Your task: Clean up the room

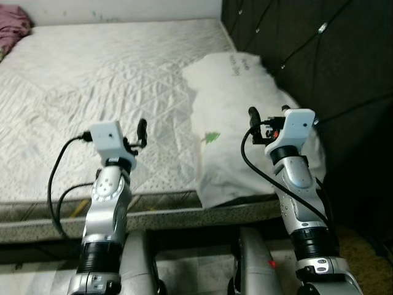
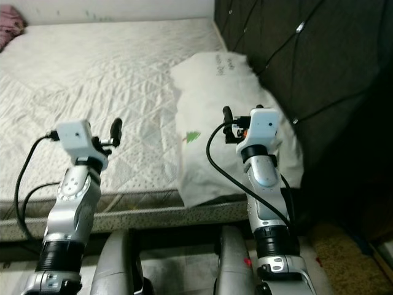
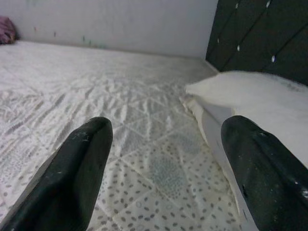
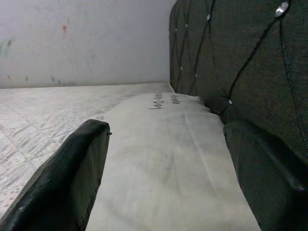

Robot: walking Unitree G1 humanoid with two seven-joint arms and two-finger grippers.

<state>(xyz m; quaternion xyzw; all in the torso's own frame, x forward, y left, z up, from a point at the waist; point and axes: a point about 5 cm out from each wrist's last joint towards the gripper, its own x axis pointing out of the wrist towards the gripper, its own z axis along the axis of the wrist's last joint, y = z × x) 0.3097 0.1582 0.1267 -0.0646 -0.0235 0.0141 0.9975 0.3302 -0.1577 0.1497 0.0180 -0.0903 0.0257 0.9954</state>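
The white pillow at 1 o'clock looks soft and light; probably pinch its near corner. Right gripper and left gripper stand wide open, empty.

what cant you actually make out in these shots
- Writing on the white pillow: too small to read in the eye views, too blurred in the right wrist view.
- Pink cloth: cut off by the left eye view's edge.
- Floor beside the bed, below the headboard: too dark.
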